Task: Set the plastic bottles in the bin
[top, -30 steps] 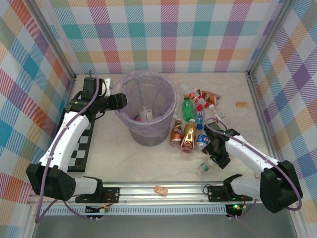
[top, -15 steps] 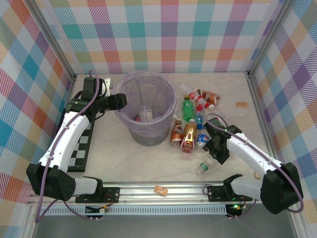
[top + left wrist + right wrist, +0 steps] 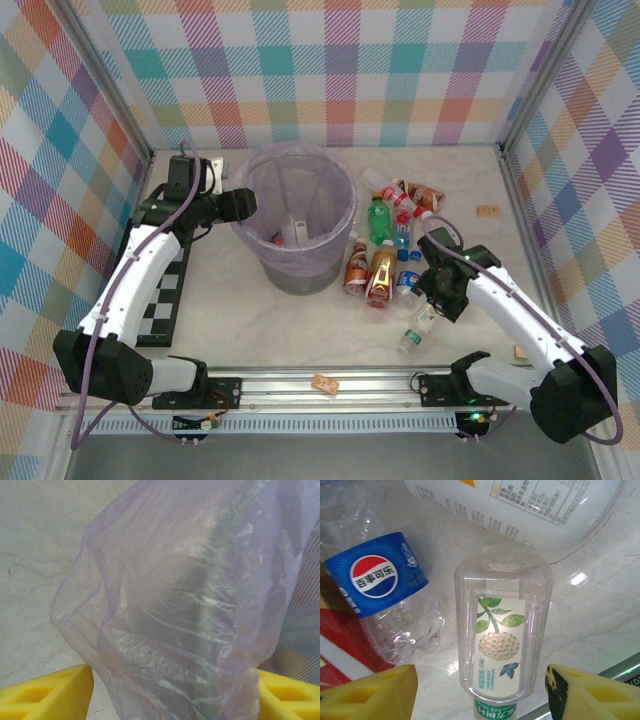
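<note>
Right fingers (image 3: 370, 692) released above clear leaf-label bottle (image 3: 502, 645) beside Pepsi "百事可乐" bottle (image 3: 380, 580), near front rail (image 3: 300, 385) of surface (image 3: 260, 320); left fingers (image 3: 45, 695) sit astride bagged rim of bin (image 3: 190, 605).

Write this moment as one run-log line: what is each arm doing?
left jaws: astride bin rim | right jaws: open above clear bottle, not yet gripped

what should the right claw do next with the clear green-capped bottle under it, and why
Probably close the right claw on the clear plastic bottle with the green cap and flower label. The bottle lies on the table below the open yellow fingers, with a gap on each side, so nothing grips it yet. Once held, it could go to the round grey bin lined with a lilac bag.
</note>
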Tool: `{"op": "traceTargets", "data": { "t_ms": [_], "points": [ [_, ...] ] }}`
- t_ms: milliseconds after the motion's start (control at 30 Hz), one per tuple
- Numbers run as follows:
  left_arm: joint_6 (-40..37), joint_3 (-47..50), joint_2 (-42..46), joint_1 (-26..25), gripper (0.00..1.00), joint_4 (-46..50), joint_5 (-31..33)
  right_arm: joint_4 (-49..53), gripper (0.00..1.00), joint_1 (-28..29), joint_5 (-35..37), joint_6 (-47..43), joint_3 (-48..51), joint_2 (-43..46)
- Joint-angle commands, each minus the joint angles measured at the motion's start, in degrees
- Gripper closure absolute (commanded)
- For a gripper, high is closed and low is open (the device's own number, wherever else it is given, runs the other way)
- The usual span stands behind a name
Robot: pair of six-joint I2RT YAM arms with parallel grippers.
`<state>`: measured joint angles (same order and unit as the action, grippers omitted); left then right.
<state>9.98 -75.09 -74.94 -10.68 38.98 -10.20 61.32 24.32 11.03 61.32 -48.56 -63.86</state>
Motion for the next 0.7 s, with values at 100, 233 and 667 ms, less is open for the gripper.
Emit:
{"op": "traceTargets", "data": {
  "t_ms": [100,233,667],
  "points": [
    [-0.8,0.2,0.2,0.5,0.3,1.2,0.2,-2.9,0.28,-0.4,-1.6,-1.9,3.6,-4.4],
    [-0.7,0.2,0.3,0.5,0.3,1.2,0.2,-5.0,0.29,-0.4,-1.5,-1.6,5.9,-6.3],
    [-0.9,0.2,0.5,0.5,0.3,1.3,0.6,-1.7,0.48,-0.8,0.5,-2.5,4.2,-4.8]
  ]
}}
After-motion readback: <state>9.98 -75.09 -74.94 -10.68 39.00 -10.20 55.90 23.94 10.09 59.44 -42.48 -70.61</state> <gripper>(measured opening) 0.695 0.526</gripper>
